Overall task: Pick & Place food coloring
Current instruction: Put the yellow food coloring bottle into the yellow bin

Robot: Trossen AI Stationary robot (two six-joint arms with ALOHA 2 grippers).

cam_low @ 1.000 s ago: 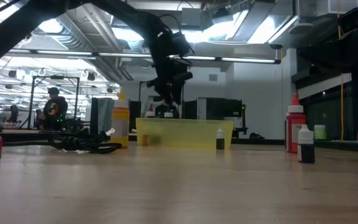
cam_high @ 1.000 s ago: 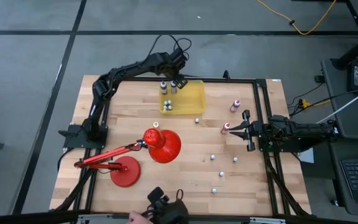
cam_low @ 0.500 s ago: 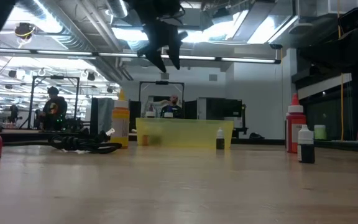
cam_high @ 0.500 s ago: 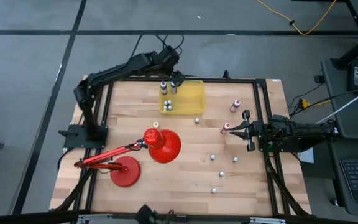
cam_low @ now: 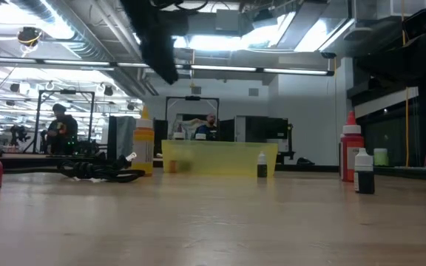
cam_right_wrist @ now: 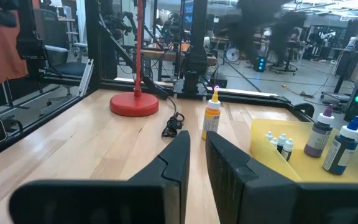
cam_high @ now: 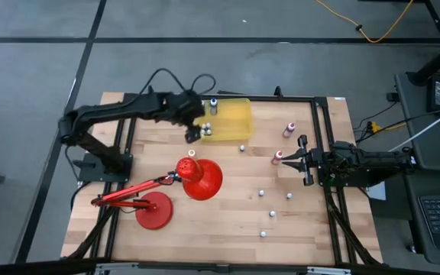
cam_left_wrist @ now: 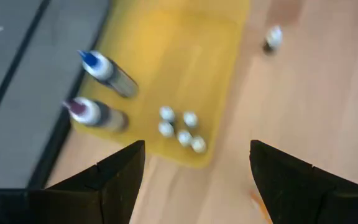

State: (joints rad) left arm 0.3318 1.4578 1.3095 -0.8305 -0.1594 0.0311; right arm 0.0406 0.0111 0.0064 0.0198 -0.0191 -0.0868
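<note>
because the food coloring (cam_high: 262, 193) is a scatter of tiny capped bottles, each looks light, rigid and easy to topple, so i'd judge the safest hold is low across the body, not on the slick cap. in the high view several stand loose on the tabletop (cam_high: 228, 214) to the right of the red lamp (cam_high: 197, 177), and more sit inside the yellow bin (cam_high: 239, 114); the left gripper (cam_high: 192, 134) hovers just beside the bin's near-left corner, while the right gripper (cam_high: 302, 163) waits at the right edge near a pink bottle (cam_high: 276, 157). in the low view the bin stands across the tabletop with one dark small bottle (cam_low: 262, 165) in front of its right end. in the left wrist view the left gripper's fingers (cam_left_wrist: 120, 171) are spread wide and empty above the bin's small bottles (cam_left_wrist: 180, 129). in the right wrist view the right gripper's fingers (cam_right_wrist: 182, 162) sit nearly together, holding nothing.
</note>
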